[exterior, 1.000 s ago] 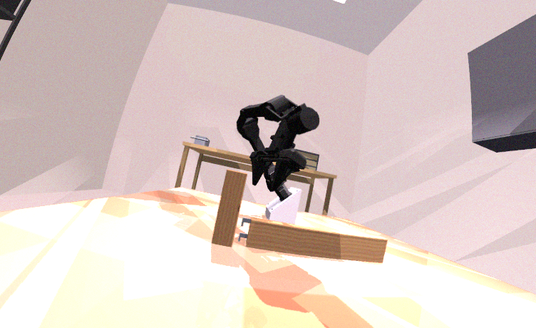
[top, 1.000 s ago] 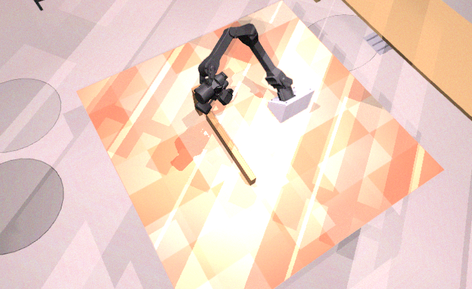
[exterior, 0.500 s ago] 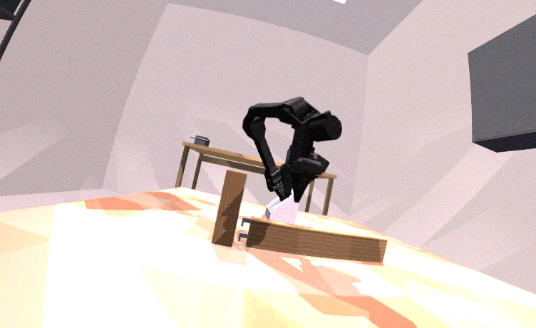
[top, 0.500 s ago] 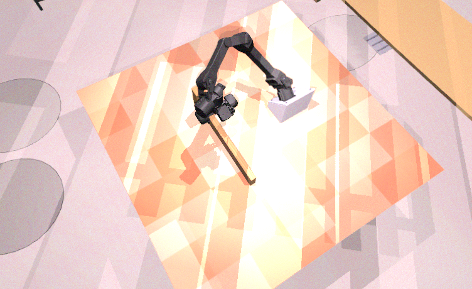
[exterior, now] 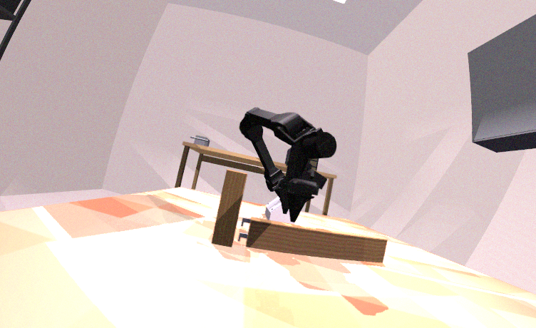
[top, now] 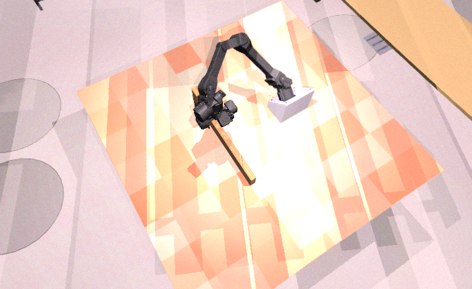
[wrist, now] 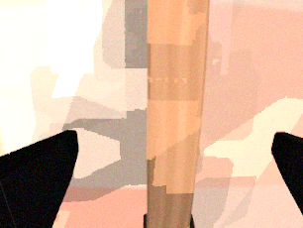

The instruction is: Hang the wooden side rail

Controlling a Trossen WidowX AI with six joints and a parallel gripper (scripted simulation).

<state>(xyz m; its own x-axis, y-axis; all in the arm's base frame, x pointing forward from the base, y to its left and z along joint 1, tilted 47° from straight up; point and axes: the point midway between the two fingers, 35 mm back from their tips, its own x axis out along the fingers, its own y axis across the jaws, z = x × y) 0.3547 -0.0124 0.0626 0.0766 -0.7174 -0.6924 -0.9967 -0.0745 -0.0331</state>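
Note:
The wooden rail (top: 232, 149) (exterior: 319, 241) (wrist: 173, 59) stands on its narrow edge along the table, looking level. Two dark steel hooks stick out of its left end in the exterior view, the upper hook (exterior: 245, 221) above the lower hook (exterior: 243, 235). The headboard post (exterior: 229, 209) (top: 194, 95) stands upright just beyond them, with a small gap visible between hooks and post. Its slot and pins are hidden. My gripper (exterior: 289, 216) (wrist: 178, 142) is open and empty above the rail's hook-end half, one finger to each side of the rail in the wrist view.
The arm's pale wedge-shaped base (top: 294, 106) (exterior: 274, 209) stands on the table beside the rail. The arm arches above the base and hides part of the post and rail in the top view. A wooden bench (exterior: 237, 156) stands in the background.

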